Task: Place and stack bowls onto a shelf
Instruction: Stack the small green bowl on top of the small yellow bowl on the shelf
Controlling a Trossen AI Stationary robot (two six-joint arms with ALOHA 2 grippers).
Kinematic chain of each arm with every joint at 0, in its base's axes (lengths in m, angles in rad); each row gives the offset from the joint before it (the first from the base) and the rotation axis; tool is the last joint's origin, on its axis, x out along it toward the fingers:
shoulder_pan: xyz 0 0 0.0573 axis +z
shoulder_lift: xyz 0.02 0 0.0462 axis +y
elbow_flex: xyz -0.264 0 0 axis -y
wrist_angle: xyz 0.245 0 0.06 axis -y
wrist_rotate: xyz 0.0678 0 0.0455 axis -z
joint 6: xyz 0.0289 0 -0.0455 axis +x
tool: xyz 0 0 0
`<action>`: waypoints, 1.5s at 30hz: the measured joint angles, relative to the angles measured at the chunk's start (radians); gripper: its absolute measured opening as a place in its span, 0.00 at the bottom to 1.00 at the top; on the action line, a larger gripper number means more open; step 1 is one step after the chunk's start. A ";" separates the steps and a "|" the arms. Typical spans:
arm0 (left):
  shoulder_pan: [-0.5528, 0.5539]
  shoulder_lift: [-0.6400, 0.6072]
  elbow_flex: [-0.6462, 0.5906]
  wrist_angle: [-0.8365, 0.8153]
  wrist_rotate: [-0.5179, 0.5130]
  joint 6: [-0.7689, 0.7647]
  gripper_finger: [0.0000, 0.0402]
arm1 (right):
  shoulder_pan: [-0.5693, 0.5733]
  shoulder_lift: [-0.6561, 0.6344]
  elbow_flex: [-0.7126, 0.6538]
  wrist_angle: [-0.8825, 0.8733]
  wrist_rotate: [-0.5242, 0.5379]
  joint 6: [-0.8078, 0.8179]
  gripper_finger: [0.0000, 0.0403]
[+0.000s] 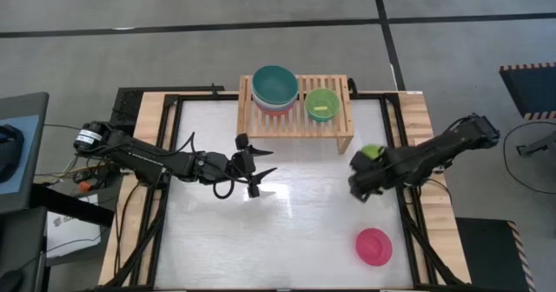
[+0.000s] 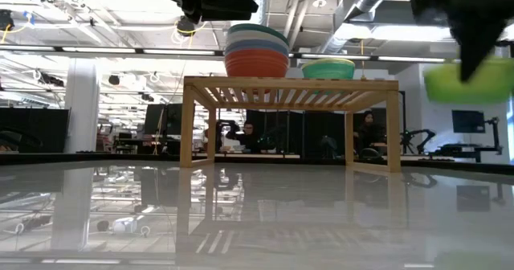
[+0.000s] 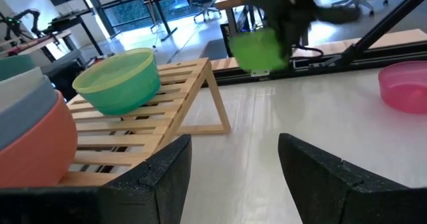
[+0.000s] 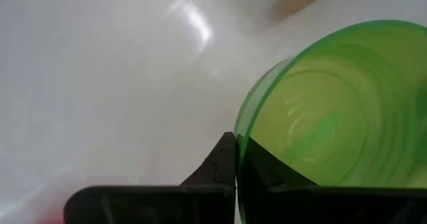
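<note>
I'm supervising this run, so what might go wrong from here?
The right claw pinches only the lime bowl's thin rim, so the bowl may swing or slip in transit. The shelf already holds a tall stack and a green bowl; a misjudged approach might knock either.

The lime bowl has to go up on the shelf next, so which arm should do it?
The right arm, most likely. Its gripper is shut on the lime bowl, in the air beside the shelf. The left gripper is open, holding nothing, over the table's middle.
</note>
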 joint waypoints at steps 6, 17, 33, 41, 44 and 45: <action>0.000 0.000 0.000 0.002 0.000 -0.001 0.52 | -0.112 -0.039 0.231 -0.089 0.213 -0.212 0.06; 0.000 0.000 0.000 0.002 0.001 0.006 0.52 | -0.479 -0.036 0.385 0.491 0.228 -1.044 0.06; 0.000 0.001 0.000 -0.043 0.000 0.029 0.52 | -0.676 0.177 0.385 0.496 -0.061 -1.148 0.09; 0.000 0.001 0.000 -0.052 -0.010 0.028 0.52 | -0.683 0.210 0.385 0.464 -0.095 -1.114 0.21; 0.000 0.001 0.000 -0.053 -0.018 0.028 0.52 | -0.683 0.194 0.385 0.471 -0.097 -1.115 0.30; 0.000 0.001 0.000 -0.053 -0.019 0.028 0.52 | -0.683 0.184 0.385 0.478 -0.097 -1.114 0.34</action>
